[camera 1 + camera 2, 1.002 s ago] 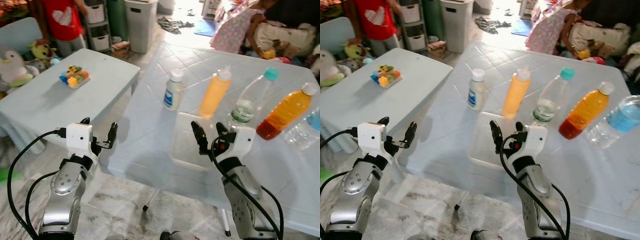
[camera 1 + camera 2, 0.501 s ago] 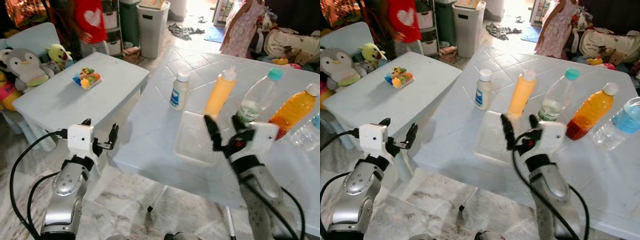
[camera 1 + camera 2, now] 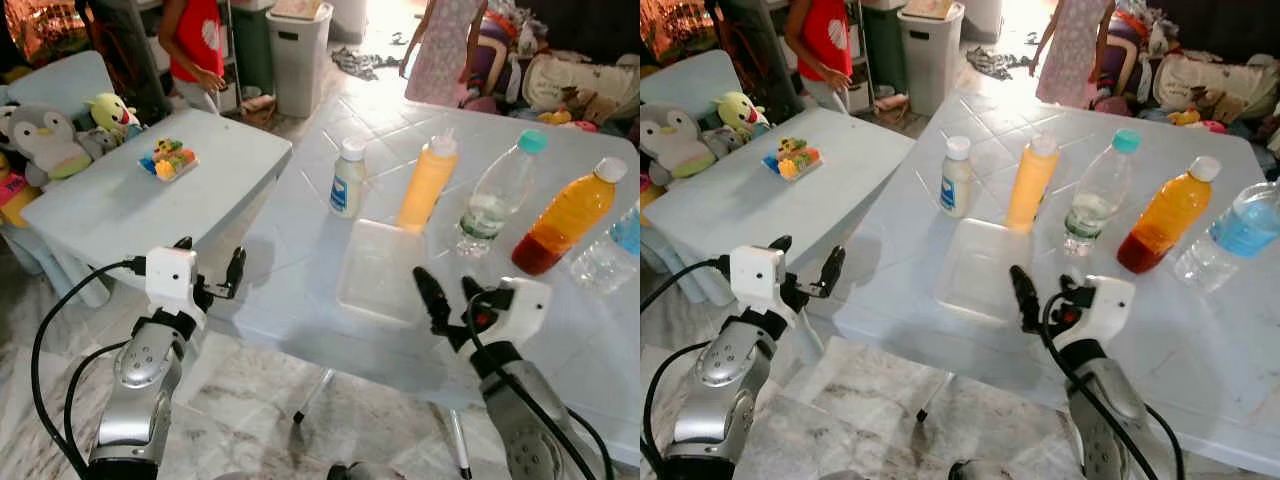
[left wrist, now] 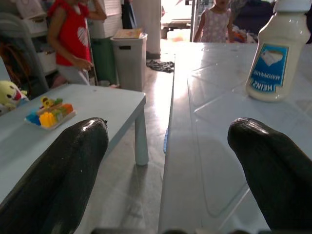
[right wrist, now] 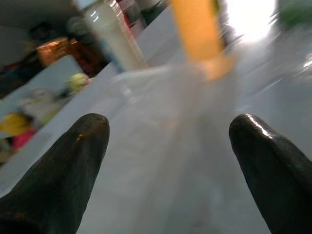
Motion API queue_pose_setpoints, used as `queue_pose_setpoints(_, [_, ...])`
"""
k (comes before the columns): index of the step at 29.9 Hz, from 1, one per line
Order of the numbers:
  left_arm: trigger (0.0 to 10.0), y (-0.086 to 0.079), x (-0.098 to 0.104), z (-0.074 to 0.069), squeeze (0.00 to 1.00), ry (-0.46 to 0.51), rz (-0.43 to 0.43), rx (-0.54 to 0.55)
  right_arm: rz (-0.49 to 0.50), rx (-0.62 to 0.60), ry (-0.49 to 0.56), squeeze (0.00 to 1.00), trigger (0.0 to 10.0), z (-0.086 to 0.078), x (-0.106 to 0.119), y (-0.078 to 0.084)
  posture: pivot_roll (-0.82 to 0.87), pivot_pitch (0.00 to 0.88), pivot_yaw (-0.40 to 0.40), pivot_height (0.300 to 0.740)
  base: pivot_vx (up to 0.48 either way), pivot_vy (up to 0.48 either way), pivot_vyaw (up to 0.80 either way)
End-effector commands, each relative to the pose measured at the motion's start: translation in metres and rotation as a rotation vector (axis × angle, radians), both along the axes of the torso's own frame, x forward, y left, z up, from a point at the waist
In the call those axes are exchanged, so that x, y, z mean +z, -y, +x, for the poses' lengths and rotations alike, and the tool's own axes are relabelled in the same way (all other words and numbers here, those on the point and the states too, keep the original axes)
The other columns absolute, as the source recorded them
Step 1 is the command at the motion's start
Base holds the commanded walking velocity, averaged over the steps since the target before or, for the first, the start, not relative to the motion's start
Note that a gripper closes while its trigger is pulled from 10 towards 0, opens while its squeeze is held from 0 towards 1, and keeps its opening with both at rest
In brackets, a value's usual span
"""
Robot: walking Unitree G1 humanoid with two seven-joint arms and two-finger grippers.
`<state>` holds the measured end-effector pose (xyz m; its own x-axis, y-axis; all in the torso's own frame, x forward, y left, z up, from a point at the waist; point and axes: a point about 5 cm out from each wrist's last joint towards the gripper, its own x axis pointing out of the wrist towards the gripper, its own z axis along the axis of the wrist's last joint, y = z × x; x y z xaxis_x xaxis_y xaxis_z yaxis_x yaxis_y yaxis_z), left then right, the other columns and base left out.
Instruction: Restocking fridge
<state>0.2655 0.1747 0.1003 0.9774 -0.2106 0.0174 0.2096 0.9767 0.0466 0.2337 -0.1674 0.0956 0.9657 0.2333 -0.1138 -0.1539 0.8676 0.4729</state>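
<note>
On the white table [image 3: 300, 300] stand a white mayonnaise bottle [image 3: 347, 178], an orange squeeze bottle [image 3: 427, 183], a clear bottle with a teal cap [image 3: 494, 195], an orange juice bottle [image 3: 567, 215] and a blue-labelled water bottle [image 3: 610, 255]. A clear plastic tray [image 3: 378, 270] lies in front of them. My right gripper [image 3: 445, 290] is open and empty over the table's near part, just short of the tray. My left gripper [image 3: 210, 262] is open and empty, off the table's left edge. The left wrist view looks along the table towards the mayonnaise bottle [image 4: 275, 53]. The right wrist view faces the tray [image 5: 161, 97] and the orange squeeze bottle [image 5: 197, 34].
A low pale-blue table [image 3: 110, 205] at the left carries a small tray of coloured toys [image 3: 167, 158]. Plush toys [image 3: 45, 130] sit beyond it. A person in red [image 3: 195, 45], a person in a pink dress [image 3: 445, 50] and a bin [image 3: 295, 55] are behind.
My right gripper has drawn back from over the tray towards the table's near edge. The camera has shifted. The left gripper has stayed almost still. The people behind have moved.
</note>
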Motion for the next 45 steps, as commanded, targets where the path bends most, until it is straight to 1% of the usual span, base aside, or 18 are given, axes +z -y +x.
queue_pose_setpoints(1, [10.0,0.002,0.002,-0.002,0.00,0.009,0.009,-0.015,0.045,0.032,-0.023,0.00,10.0,0.000,-0.002,-0.004,-0.02,0.024,-0.025,0.740,0.000,0.000,0.00])
queue_pose_setpoints(4, [10.0,0.001,0.001,-0.004,0.00,0.007,0.011,-0.014,0.062,0.054,-0.056,0.00,10.0,-0.002,-0.006,-0.005,-0.02,0.029,-0.026,0.740,0.000,0.000,0.00])
queue_pose_setpoints(5, [10.0,0.001,0.001,-0.004,0.00,0.006,0.012,-0.014,0.076,0.059,-0.070,0.00,6.7,-0.003,-0.007,-0.005,-0.02,0.030,-0.025,0.740,0.000,0.000,0.00])
queue_pose_setpoints(6, [10.0,0.001,0.001,-0.005,0.00,0.005,0.013,-0.013,0.093,0.057,-0.087,0.00,0.0,-0.003,-0.009,-0.005,-0.01,0.033,-0.024,0.740,0.000,0.000,0.00])
queue_pose_setpoints(13, [10.0,-0.001,0.002,-0.006,0.00,0.005,0.025,-0.017,0.153,0.029,-0.178,0.00,0.0,-0.005,-0.020,-0.005,0.00,0.048,-0.018,0.740,0.000,0.000,0.00])
queue_pose_setpoints(14, [10.0,-0.001,0.002,-0.006,0.00,0.005,0.025,-0.017,0.153,0.029,-0.178,0.00,0.0,-0.005,-0.020,-0.005,0.00,0.048,-0.018,0.740,0.000,0.000,0.00])
queue_pose_setpoints(18, [10.0,0.000,0.001,-0.008,0.00,-0.001,0.031,-0.023,0.214,0.019,-0.190,0.00,0.0,-0.002,-0.017,-0.006,0.00,0.049,-0.017,0.740,0.000,0.000,0.00])
queue_pose_setpoints(22, [10.0,0.000,0.001,-0.009,0.00,-0.005,0.032,-0.024,0.217,0.035,-0.189,0.00,0.0,0.001,-0.014,-0.009,0.01,0.048,-0.018,0.740,0.000,0.000,0.00])
queue_pose_setpoints(25, [10.0,0.001,0.002,-0.011,0.00,-0.007,0.036,-0.028,0.217,0.023,-0.190,0.00,0.0,0.004,-0.013,-0.010,0.01,0.047,-0.018,0.740,0.000,0.000,0.00])
queue_pose_setpoints(28, [10.0,-0.001,0.000,-0.014,0.00,-0.014,0.038,-0.024,0.228,0.012,-0.176,0.00,0.0,0.009,-0.009,-0.011,0.00,0.048,-0.011,0.740,0.000,0.000,0.00])
queue_pose_setpoints(29, [10.0,-0.004,-0.001,-0.015,0.00,-0.029,0.030,-0.006,0.233,-0.009,-0.158,0.00,0.0,0.013,-0.004,-0.011,-0.01,0.050,-0.006,0.740,0.000,0.000,0.00])
queue_pose_setpoints(32, [10.0,-0.004,-0.001,-0.013,0.00,-0.046,0.027,0.009,0.226,-0.060,-0.130,0.00,0.0,0.019,0.002,-0.006,0.00,0.059,-0.004,0.740,0.000,0.000,0.00])
queue_pose_setpoints(38, [10.0,-0.004,-0.006,-0.013,0.00,-0.071,0.042,0.030,0.181,-0.137,-0.133,0.00,0.0,0.029,-0.001,0.001,0.01,0.057,-0.020,0.740,0.000,0.000,0.00])
queue_pose_setpoints(39, [10.0,-0.004,-0.006,-0.013,0.00,-0.071,0.042,0.030,0.181,-0.137,-0.133,0.00,0.0,0.029,-0.001,0.001,0.01,0.057,-0.020,0.740,0.000,0.000,0.00])
queue_pose_setpoints(41, [10.0,-0.008,-0.006,-0.012,0.00,-0.075,0.037,0.050,0.168,-0.142,-0.115,0.00,0.0,0.038,0.006,-0.001,0.01,0.061,-0.027,0.740,0.000,0.000,0.00])
queue_pose_setpoints(42, [10.0,-0.008,-0.006,-0.012,0.00,-0.075,0.037,0.050,0.168,-0.142,-0.115,0.00,0.0,0.038,0.006,-0.001,0.01,0.061,-0.027,0.740,0.000,0.000,0.00])
queue_pose_setpoints(45, [10.0,-0.010,-0.007,-0.011,0.00,-0.084,0.029,0.069,0.172,-0.127,-0.070,0.00,0.0,0.045,0.016,-0.004,0.01,0.059,-0.026,0.740,0.000,0.000,0.00])
